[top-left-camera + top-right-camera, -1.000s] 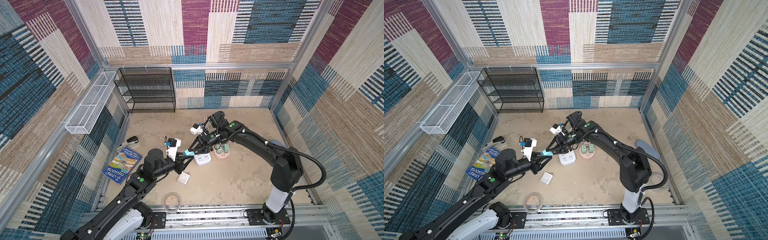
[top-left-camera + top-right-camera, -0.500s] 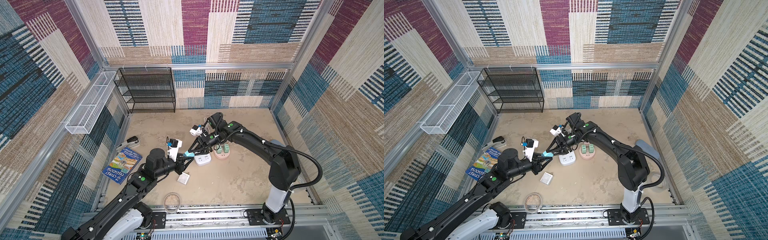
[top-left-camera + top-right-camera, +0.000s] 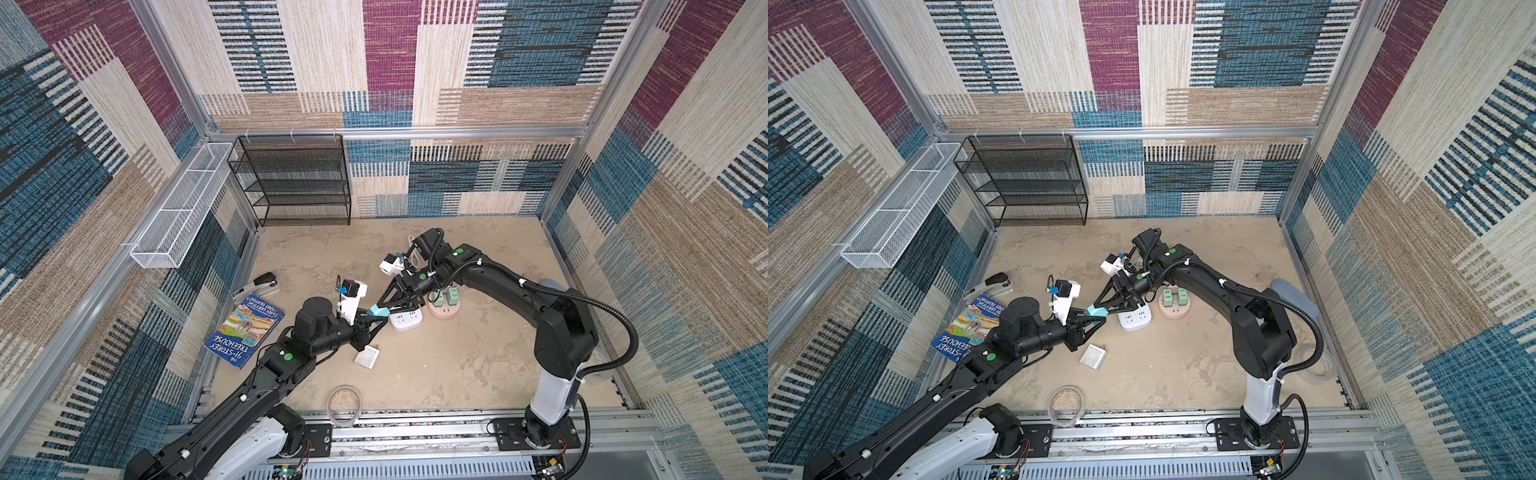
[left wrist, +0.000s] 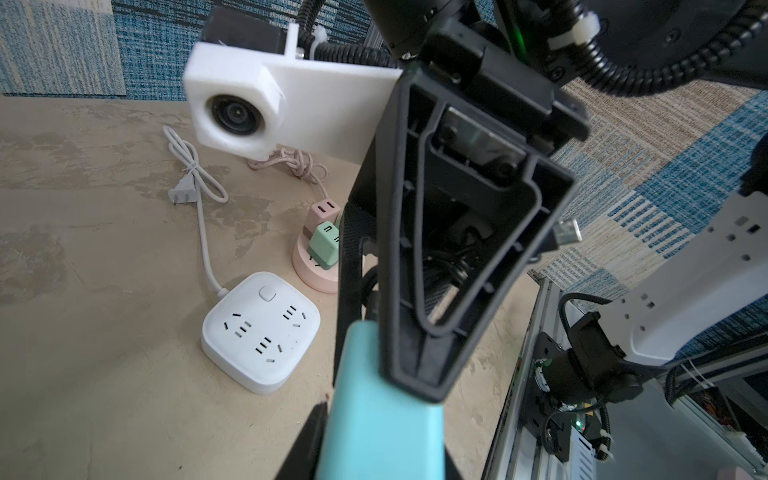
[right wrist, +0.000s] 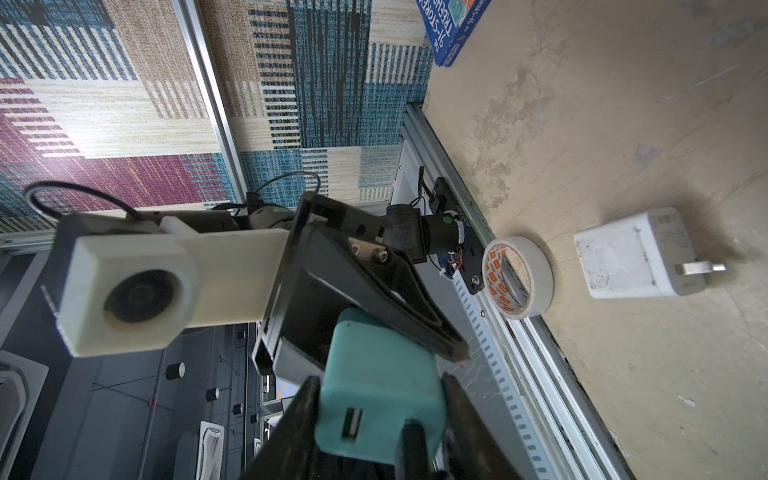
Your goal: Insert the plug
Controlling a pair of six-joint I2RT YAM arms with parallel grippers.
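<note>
The teal plug (image 3: pixel 377 310) hangs off the table between the two grippers, which meet tip to tip near the middle of both top views, just left of the white strip (image 3: pixel 407 322). The left gripper (image 3: pixel 380 318) reaches in from the lower left and is closed down on the plug. In the left wrist view the teal body (image 4: pixel 374 424) fills the space at its tips, with one black finger (image 4: pixel 307 440) against its side. The right gripper (image 3: pixel 379 306) comes from the upper right and also has hold of it. In the right wrist view the plug (image 5: pixel 374 395) sits clamped between the two fingers (image 5: pixel 305 411), jaws only partly apart, and its USB port faces the camera. A left finger lies across the plug's far edge there. Its prongs cannot be seen in any view. The strip (image 4: pixel 262 332) lies flat on the table with its three outlets facing up, and the plug is beside it, not over an outlet. Just beyond the strip stands a pink socket (image 3: pixel 444 311) with green adapters in it. A white charger (image 5: pixel 636 253) lies on its side on the table, near a tape roll (image 5: pixel 517 276).
</note>
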